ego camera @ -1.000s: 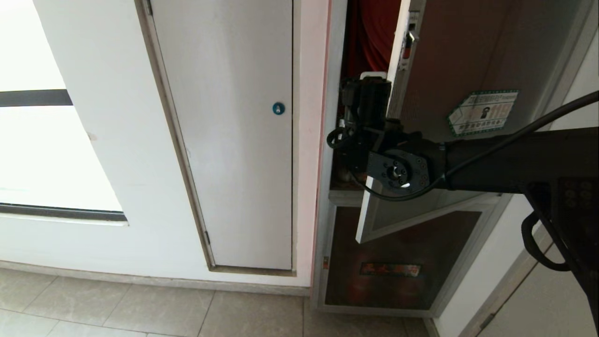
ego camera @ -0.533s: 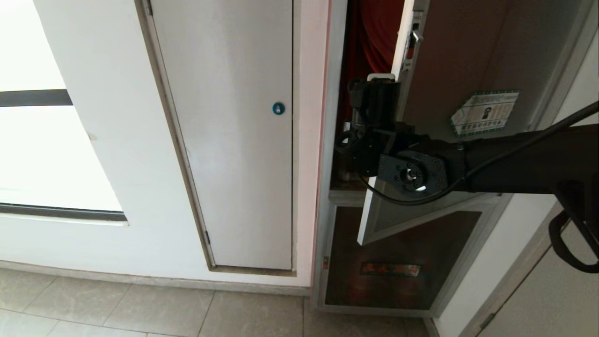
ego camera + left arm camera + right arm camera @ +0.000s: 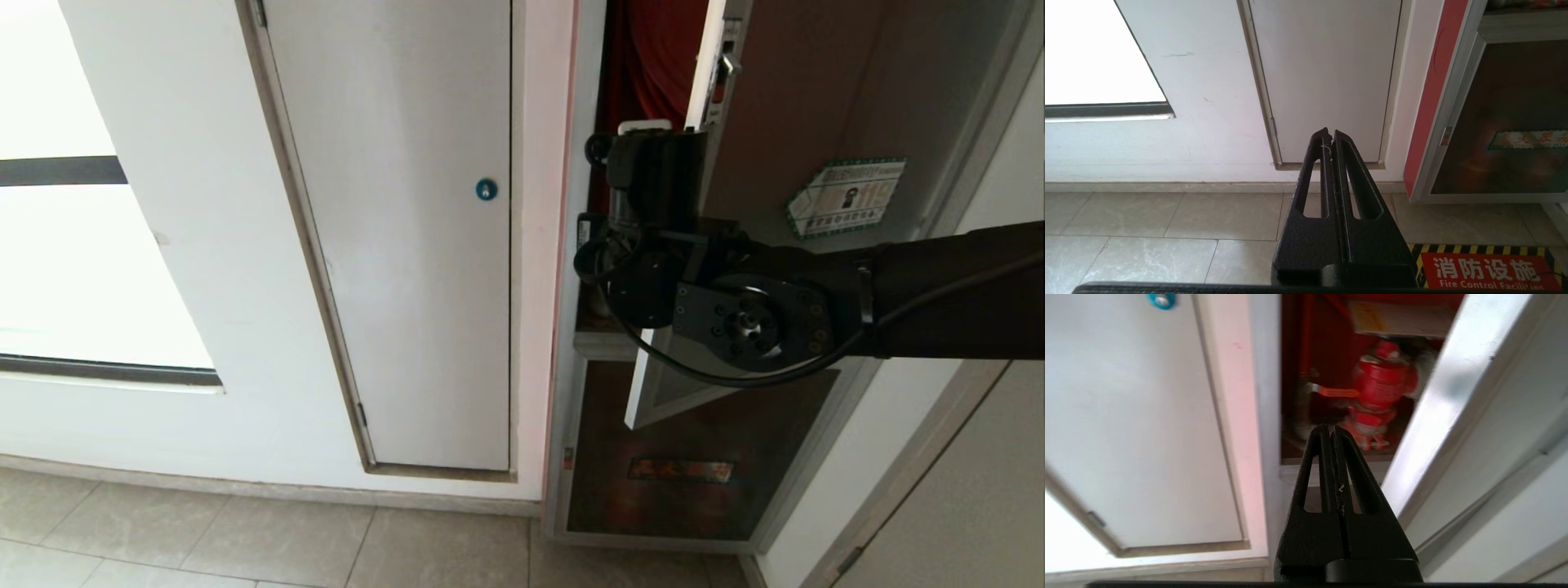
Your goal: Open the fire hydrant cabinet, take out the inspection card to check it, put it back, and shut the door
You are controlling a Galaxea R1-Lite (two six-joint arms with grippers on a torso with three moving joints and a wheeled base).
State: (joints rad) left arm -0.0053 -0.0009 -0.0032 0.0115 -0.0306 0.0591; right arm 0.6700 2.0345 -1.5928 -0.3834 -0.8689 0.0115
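Now the door (image 3: 784,122) stands ajar, with the empty, pinched-shut right claw (image 3: 1333,435) at its edge; the red interior is exposed, so the inspection card can be sought.

A: What is the wrist camera showing?
B: The right tool (image 3: 1333,435), fingers pressed together, is pointing into the fire hydrant cabinet (image 3: 1327,355), where a red valve (image 3: 1380,388) is sitting.
A: And beside it?
B: The door (image 3: 1453,396) is standing ajar; a white door (image 3: 1126,416) is flanking the other side.
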